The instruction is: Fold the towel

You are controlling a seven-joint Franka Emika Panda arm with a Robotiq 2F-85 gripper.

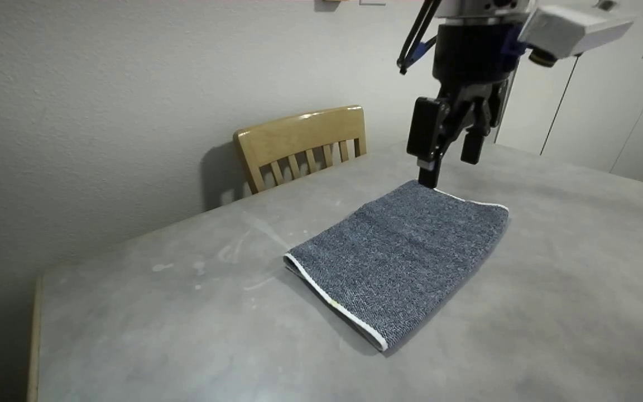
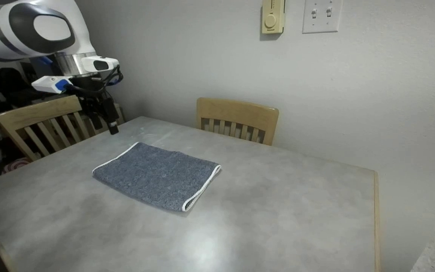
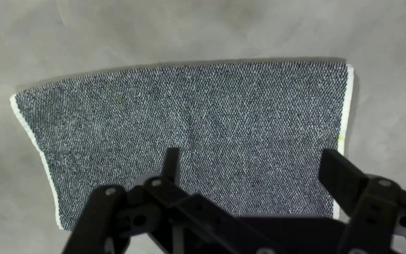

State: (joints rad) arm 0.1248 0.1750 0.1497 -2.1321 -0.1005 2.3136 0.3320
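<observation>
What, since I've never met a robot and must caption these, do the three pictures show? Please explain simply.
The white machine is a robot arm; at its end is a black two-fingered gripper. Two pictures are taken from outside the robot, looking across a grey table. The third is taken from its wrist, looking down past the fingers. On the table lies a blue-grey towel with white edging; layers show at one end, so it seems already folded over. Nothing is held: the gripper stands open, apart from the towel.
</observation>
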